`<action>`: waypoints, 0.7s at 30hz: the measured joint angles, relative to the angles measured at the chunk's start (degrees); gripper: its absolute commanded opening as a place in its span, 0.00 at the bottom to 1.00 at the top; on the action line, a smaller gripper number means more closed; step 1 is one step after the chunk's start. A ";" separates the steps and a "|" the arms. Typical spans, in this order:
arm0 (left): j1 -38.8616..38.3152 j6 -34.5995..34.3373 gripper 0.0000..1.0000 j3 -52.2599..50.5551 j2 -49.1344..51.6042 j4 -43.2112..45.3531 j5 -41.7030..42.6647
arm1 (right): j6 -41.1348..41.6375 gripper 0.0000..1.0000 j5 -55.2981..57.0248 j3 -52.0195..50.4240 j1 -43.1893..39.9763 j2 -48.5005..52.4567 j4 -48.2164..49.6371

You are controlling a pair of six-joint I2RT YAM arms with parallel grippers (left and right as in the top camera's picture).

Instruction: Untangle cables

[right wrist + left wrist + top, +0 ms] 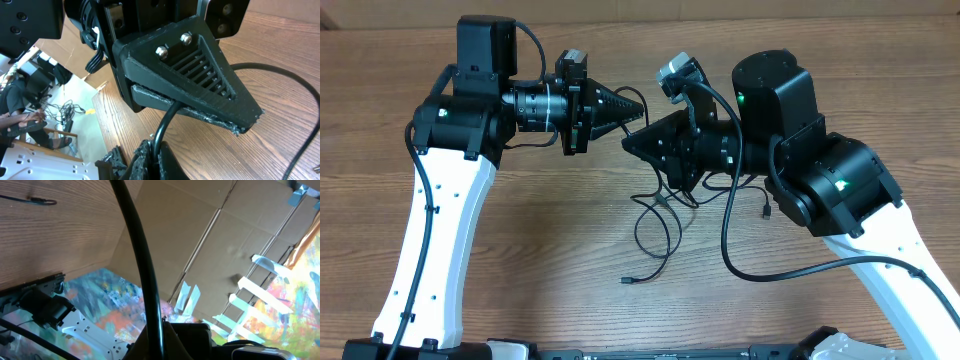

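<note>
The thin black cables (658, 215) lie in loose loops on the wooden table below the grippers, with one plug end (628, 280) at the front and another (767, 211) to the right. My left gripper (638, 108) points right, and my right gripper (628, 143) points left just under it. They are almost tip to tip above the table. In the left wrist view the jaws (159, 342) are shut on a black cable (140, 255). In the right wrist view the jaws (152, 162) are shut on a short cable (165, 122) that rises into the left gripper (240, 120).
A thicker black arm wire (732, 255) loops over the table from the right arm. A stray plug end (36, 201) lies on the wood in the left wrist view. Cardboard panels (210, 235) stand beyond the table edge.
</note>
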 measured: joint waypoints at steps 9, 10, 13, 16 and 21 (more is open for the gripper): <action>2.03 5.49 0.04 0.00 0.00 0.66 -1.51 | -0.46 1.00 0.22 0.00 0.00 0.00 -0.96; 2.84 7.04 0.04 0.00 0.00 0.66 -1.53 | -0.22 1.00 0.22 0.00 0.00 0.00 -1.31; 4.22 9.60 0.04 0.00 0.00 0.87 -1.25 | -0.20 1.00 0.28 0.00 -0.02 0.00 -2.10; 4.20 10.29 0.04 0.02 0.00 4.63 -1.01 | -0.15 1.00 0.24 0.00 -0.46 0.00 -3.17; 5.68 10.67 0.04 3.54 0.07 6.01 -0.81 | 0.00 1.00 0.26 0.00 -5.14 0.00 -8.28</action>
